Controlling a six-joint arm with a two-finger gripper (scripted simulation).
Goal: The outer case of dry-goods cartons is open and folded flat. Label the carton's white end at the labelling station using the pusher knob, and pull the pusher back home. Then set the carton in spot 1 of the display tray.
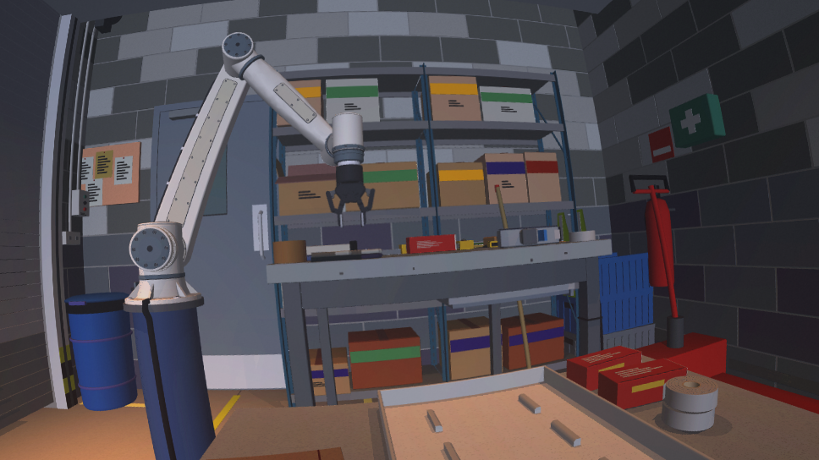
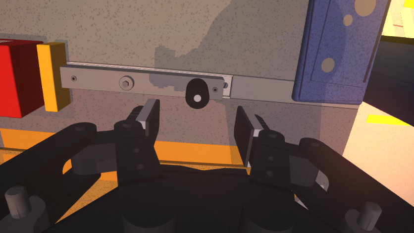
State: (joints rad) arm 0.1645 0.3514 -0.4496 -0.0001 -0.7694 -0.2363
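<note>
The black pusher knob (image 2: 197,93) with a pale centre stands on a grey slide bar (image 2: 144,82), directly below my gripper (image 2: 197,121), which hangs well above the bench (image 1: 350,220), open and empty. The bar ends in a yellow pusher block (image 2: 52,76) that sits against the red carton (image 2: 14,78). On the bench the carton (image 1: 430,244) lies on its side left of the grey and blue labelling unit (image 1: 530,235). Its white end is hidden from me.
A tray with wooden pegs (image 1: 504,420) lies in the foreground, with two red cartons (image 1: 624,375) and tape rolls (image 1: 690,403) to its right. A blue panel (image 2: 338,49) lies at the rail's far end. A brown roll (image 1: 289,251) stands on the bench's left end.
</note>
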